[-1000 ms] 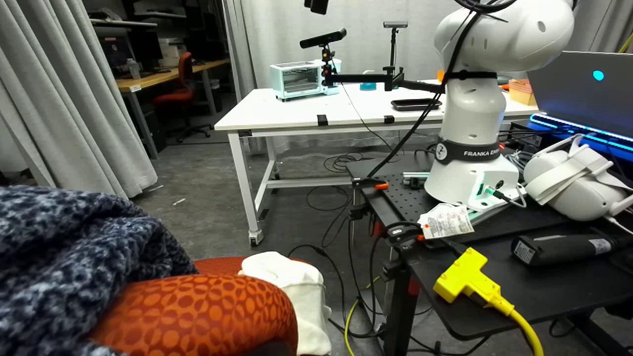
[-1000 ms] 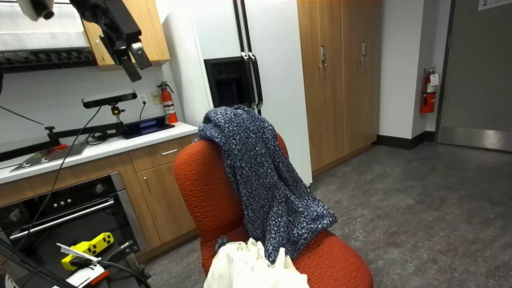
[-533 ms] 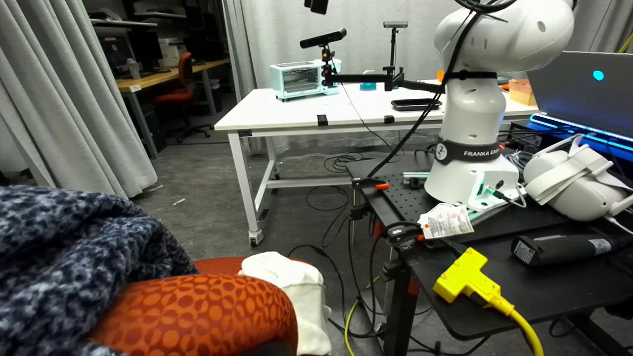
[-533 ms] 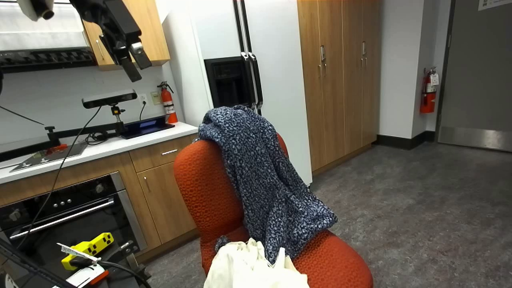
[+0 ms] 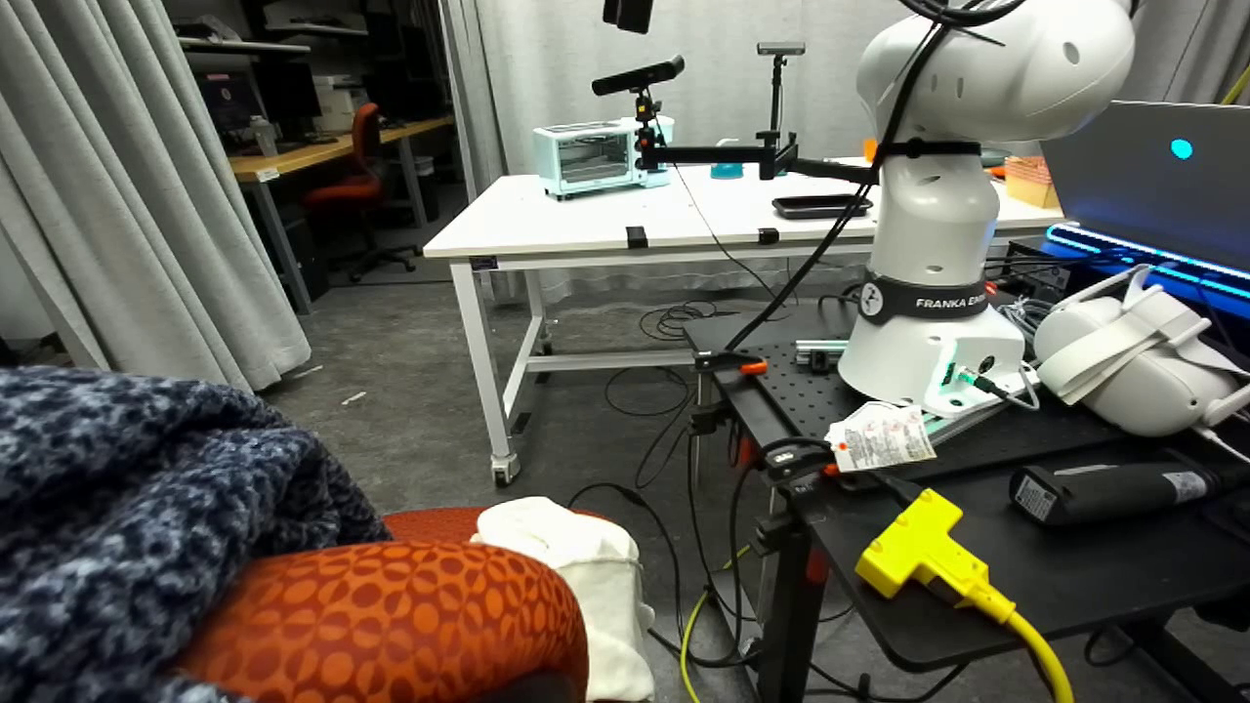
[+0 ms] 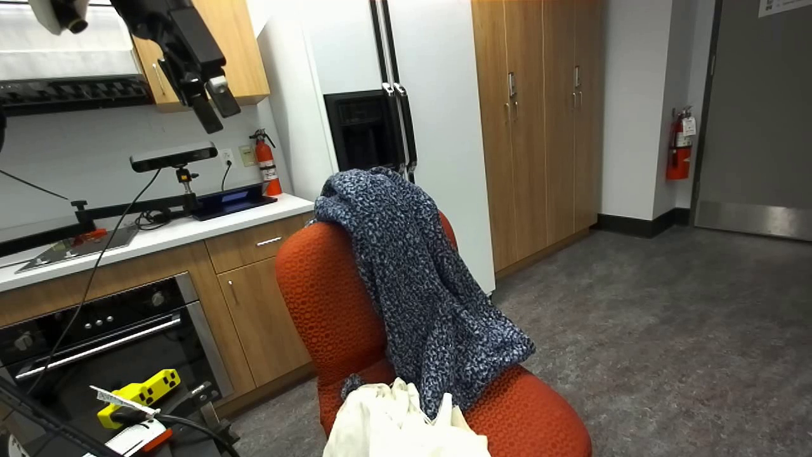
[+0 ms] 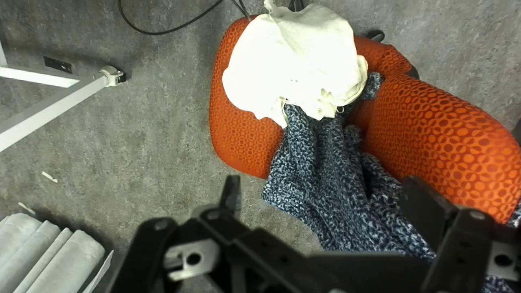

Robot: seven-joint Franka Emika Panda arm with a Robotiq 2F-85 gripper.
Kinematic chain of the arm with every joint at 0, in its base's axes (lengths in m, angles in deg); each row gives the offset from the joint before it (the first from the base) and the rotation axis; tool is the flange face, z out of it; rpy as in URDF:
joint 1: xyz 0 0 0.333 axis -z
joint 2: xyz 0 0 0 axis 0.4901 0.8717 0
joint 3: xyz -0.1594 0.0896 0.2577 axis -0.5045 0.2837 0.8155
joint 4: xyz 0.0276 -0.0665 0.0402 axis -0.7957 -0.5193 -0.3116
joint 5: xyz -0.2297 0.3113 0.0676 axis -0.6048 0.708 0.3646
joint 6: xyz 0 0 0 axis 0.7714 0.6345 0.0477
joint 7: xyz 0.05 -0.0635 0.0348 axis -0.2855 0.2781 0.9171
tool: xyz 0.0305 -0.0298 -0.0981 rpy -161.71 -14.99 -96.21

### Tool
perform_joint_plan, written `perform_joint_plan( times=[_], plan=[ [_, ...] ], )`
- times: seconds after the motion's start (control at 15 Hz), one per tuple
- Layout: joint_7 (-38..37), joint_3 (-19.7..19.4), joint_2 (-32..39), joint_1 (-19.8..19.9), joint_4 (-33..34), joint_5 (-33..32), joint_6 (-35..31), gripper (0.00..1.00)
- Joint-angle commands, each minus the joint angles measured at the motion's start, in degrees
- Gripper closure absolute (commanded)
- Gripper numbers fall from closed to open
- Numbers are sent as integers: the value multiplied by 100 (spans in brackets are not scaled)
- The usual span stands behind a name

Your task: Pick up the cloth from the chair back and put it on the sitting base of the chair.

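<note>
A dark blue and white speckled knit cloth (image 6: 412, 273) drapes over the back (image 6: 323, 285) of an orange chair and hangs down onto its seat (image 6: 533, 419). The cloth also shows at the left of an exterior view (image 5: 146, 508) and in the wrist view (image 7: 325, 179). My gripper (image 6: 219, 114) is high up, above and to the left of the chair back in that exterior view, touching nothing. In the wrist view its fingers (image 7: 323, 187) are wide apart and empty, with the cloth below, between and beneath them. Part of the cloth is hidden behind the gripper body.
A cream cloth bag (image 6: 406, 425) lies on the seat, over the cloth's lower end; it shows in the wrist view (image 7: 293, 65). A black table (image 5: 1016, 586) carries the arm base and a yellow power block (image 5: 913, 547). A white table (image 5: 547, 220) stands behind.
My gripper has shifted very slightly, its fingertips a little lower in both exterior views. The cloth, chair and bag have not moved.
</note>
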Motion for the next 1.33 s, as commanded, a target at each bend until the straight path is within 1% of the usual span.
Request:
perform_joint_plan(
  times=[0.0, 0.33, 0.4, 0.8, 1.07, 1.27],
  plan=[
    [127, -172, 72, -171, 132, 285, 356, 0],
    [260, -327, 146, -288, 228, 670, 780, 0],
    [116, -165, 76, -146, 64, 460, 484, 0],
    [158, -215, 78, -184, 87, 541, 588, 0],
    [591, -393, 208, -328, 249, 581, 1099, 0],
    [809, -431, 233, -331, 256, 591, 1227, 0]
  ],
)
